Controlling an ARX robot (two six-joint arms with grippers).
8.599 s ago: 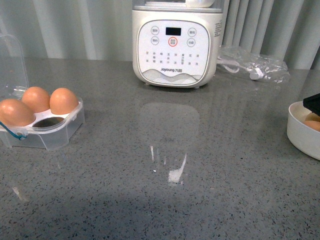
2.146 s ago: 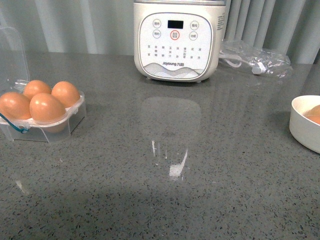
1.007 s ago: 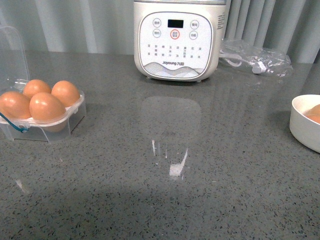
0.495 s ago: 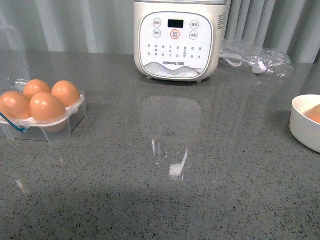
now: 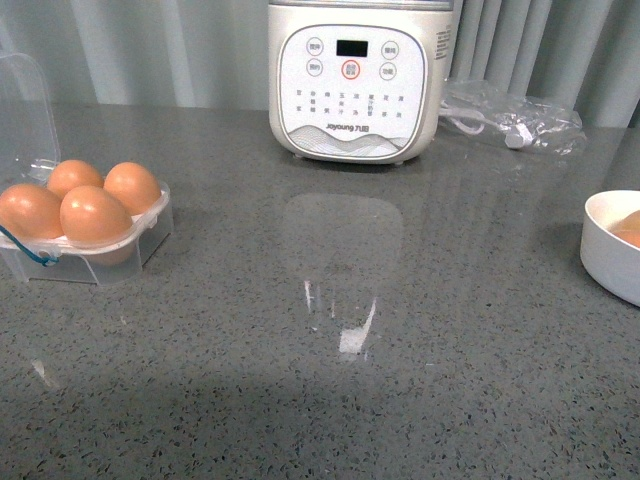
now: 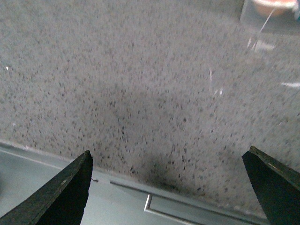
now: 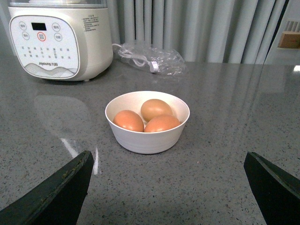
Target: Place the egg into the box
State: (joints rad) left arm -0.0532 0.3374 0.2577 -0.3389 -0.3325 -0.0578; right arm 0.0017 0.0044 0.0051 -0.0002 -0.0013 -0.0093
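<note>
Clear box (image 5: 135, 250), lid up, at left of table (image 5: 400, 350): four cells full, the egg (image 5: 94, 214) in the near one. White bowl (image 7: 147, 138): three eggs. Both apart and empty: left pincer (image 6: 168, 187), right pincer (image 7: 166, 187).

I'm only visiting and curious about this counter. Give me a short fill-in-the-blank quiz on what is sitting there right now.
1. The clear box has ____ eggs in it.
2. The white bowl has ____ eggs in it.
3. The box's lid stands ____.

Missing words: four; three; open.
</note>
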